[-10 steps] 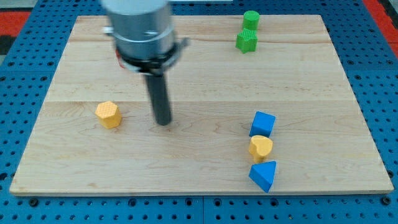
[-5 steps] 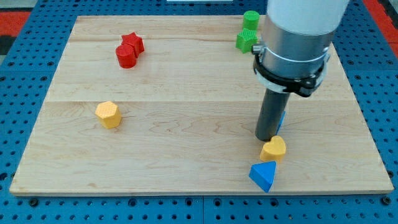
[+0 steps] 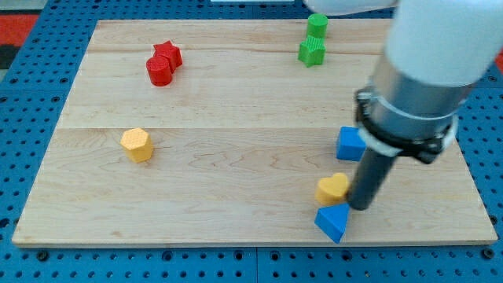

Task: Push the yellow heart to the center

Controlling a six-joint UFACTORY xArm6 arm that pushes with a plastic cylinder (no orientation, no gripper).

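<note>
Nearest the view's bottom edge lies the blue triangular block (image 3: 332, 222), close to the front of the wooden board (image 3: 236, 212). Just above it sits the yellow heart (image 3: 332, 188), in the lower right part of the board and well off the middle. The tip (image 3: 360, 206) rests on the board directly at the heart's right side, touching it or very nearly so; being a bare rod, it holds nothing and can only push. Behind the rod, partly hidden, is a blue cube (image 3: 350, 144).

The step in hand appears to be the start of the push: the tip is placed on the side of the heart away from the centre. The next move calls for a sweep toward the view's left and somewhat upward, kept in line with the heart so it does not slip off or drag the blue triangle along.

Farther off, a yellow hexagonal block (image 3: 137, 145) sits at the left, a red star (image 3: 167, 54) and red cylinder (image 3: 159, 71) touch at the upper left, and two green blocks (image 3: 313, 39) stand at the top.
</note>
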